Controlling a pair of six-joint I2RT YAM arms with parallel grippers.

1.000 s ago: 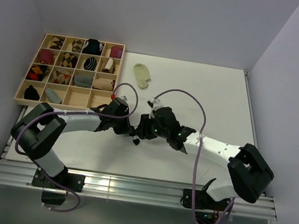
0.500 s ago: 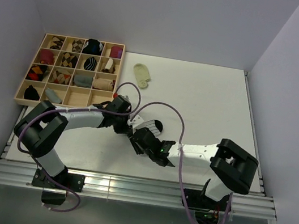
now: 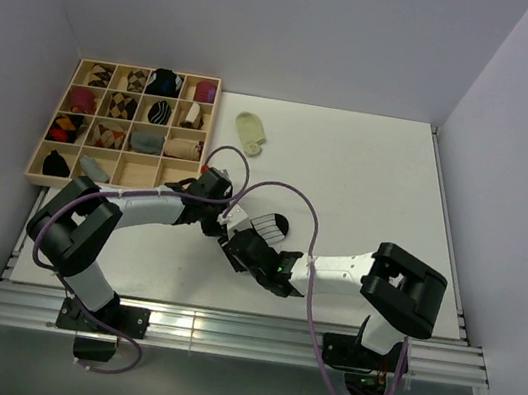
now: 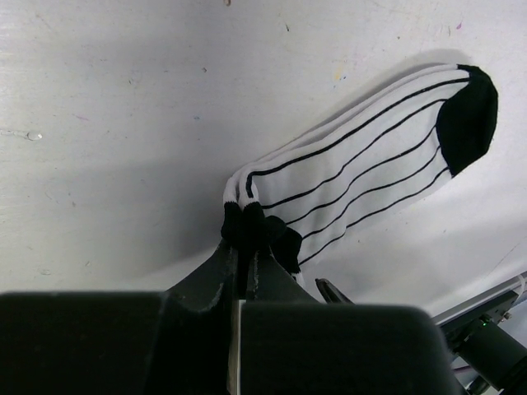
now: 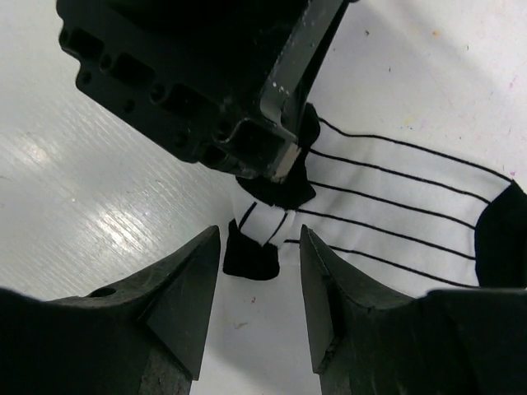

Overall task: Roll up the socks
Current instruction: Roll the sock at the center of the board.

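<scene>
Left side: the left claw (image 4: 245, 251) is clenched on the bunched black cuff end of a white knit striped sock (image 4: 362, 164) with thin black lines and a black toe.
Right side: the right claw (image 5: 259, 247) is released, its jaws standing apart on either side of the same black cuff fold, just beside the left claw's fingertips.
Where the sock is: the striped sock lies flat near the middle of the white table (image 3: 367, 184), toe pointing away from both claws, cuff end slightly lifted in the grip.
Other sock: a plain pale yellow-green sock (image 3: 249, 132) lies well apart, towards the far edge, just beside the wooden tray (image 3: 150, 69).
Risk, collision: the two claws crowd one small fold, so the right jaws would likely strike the left fingers if they close off-centre.
Risk, slip: only a thin pinch of cuff is held, so it may well pull free once rolling begins.
Risk, loose roll: the first turn looks small and bunched, and a skewed start would probably give a lopsided roll.
Count, loose socks: two.
Count, arms and claws: two of each.
Count, tray: one, in a grid of sixteen compartments.
Count, rolled socks (image 3: 81, 101): about fourteen in the tray, and two near-row compartments look bare.
</scene>
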